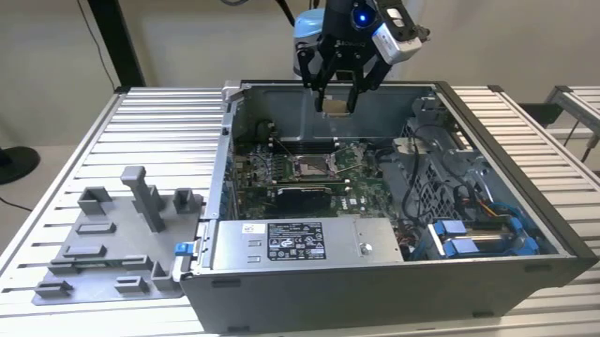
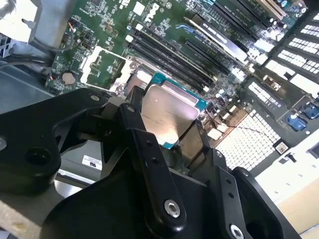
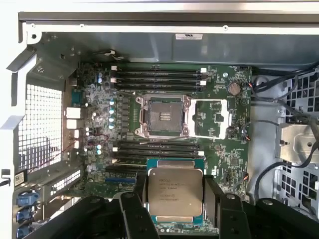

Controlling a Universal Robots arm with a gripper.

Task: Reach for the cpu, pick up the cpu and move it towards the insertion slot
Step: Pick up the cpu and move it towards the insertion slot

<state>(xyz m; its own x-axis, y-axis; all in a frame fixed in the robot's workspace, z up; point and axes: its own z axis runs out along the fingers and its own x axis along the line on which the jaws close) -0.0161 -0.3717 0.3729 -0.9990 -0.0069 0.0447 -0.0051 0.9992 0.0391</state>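
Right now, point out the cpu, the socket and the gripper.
cpu (image 3: 175,192): first wrist view, middle of its metal top.
socket (image 3: 162,116): first wrist view, its dark centre.
gripper (image 1: 338,105): exterior view, midway between its fingertips, shut on the cpu.

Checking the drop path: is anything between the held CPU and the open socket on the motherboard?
Nothing visible. The claw grips the flat silvery square cpu above the green board, and the silver-framed insertion slot lies open, its dark centre uncovered.
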